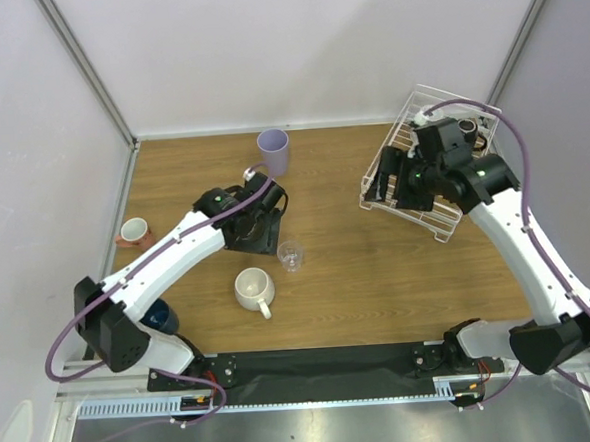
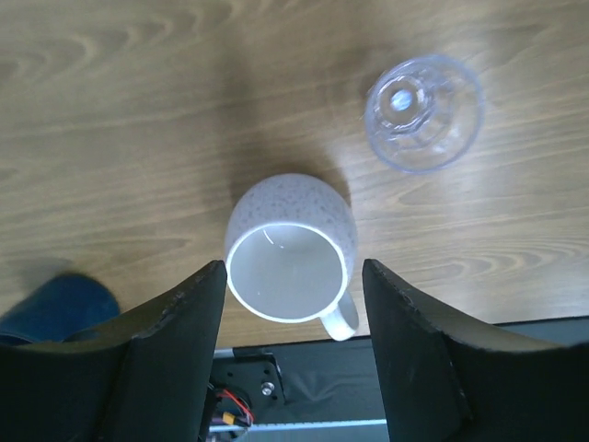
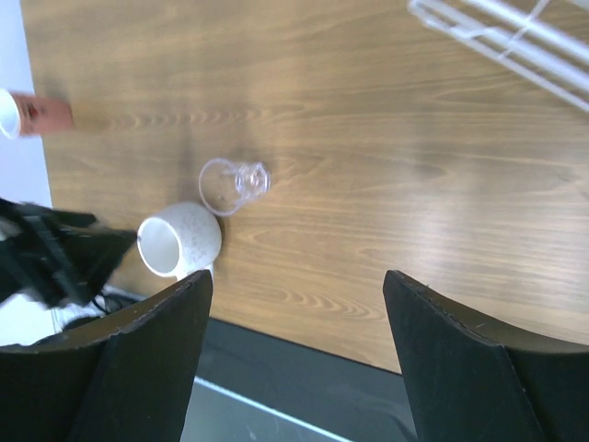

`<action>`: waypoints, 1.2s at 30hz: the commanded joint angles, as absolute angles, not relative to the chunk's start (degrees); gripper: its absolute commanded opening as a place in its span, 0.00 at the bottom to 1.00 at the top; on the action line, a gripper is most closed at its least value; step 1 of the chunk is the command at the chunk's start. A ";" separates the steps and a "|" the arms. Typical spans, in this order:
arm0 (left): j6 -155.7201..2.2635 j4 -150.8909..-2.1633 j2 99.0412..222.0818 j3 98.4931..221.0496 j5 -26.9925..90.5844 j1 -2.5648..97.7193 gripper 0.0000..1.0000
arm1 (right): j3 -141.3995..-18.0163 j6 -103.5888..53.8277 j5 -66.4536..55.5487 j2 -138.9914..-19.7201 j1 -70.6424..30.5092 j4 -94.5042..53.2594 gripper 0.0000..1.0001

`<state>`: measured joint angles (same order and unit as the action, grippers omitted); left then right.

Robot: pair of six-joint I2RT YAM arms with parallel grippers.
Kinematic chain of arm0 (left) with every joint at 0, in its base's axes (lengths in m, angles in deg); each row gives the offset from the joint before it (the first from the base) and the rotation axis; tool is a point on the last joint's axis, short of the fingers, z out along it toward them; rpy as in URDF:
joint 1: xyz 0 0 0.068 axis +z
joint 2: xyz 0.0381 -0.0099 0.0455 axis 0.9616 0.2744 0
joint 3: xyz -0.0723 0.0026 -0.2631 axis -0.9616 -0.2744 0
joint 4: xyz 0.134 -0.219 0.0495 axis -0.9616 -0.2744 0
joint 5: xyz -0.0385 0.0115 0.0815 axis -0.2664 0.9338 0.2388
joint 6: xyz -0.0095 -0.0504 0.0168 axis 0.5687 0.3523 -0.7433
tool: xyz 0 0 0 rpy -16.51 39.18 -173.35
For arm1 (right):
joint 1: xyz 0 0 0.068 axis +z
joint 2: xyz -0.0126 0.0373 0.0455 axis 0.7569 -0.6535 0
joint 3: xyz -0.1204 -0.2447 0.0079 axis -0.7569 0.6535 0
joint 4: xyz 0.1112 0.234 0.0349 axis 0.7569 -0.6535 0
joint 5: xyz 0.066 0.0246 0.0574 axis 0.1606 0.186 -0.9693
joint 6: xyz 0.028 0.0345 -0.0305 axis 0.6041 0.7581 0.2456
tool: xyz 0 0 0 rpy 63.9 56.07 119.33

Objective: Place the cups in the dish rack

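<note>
The cream mug stands upright near the front of the table, and the clear glass stands just behind it on the right. My left gripper hangs open above and behind them. In the left wrist view the mug lies between my open fingers, not touched, with the glass beyond. The lavender tumbler stands at the back. The terracotta cup is at the left edge. The navy cup is half hidden under my left arm. My right gripper is open and empty over the dish rack.
The right wrist view shows the mug, the glass, the terracotta cup, a rack corner and my open right gripper. Grey walls close the table's back and sides. A black strip runs along the front edge.
</note>
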<state>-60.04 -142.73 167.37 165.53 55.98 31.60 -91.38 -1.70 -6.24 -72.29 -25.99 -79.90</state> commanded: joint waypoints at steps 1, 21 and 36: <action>-55.45 -142.79 170.39 163.11 54.65 31.63 0.67 | -90.30 -3.31 -7.48 -68.15 -28.80 -81.20 0.82; -52.62 -135.42 175.59 154.40 43.22 32.85 0.49 | -90.38 -6.56 -8.36 -67.88 -31.88 -81.99 0.81; -56.84 -130.22 178.50 151.06 37.07 38.65 0.00 | -91.35 -6.47 -7.74 -70.52 -31.88 -80.23 0.79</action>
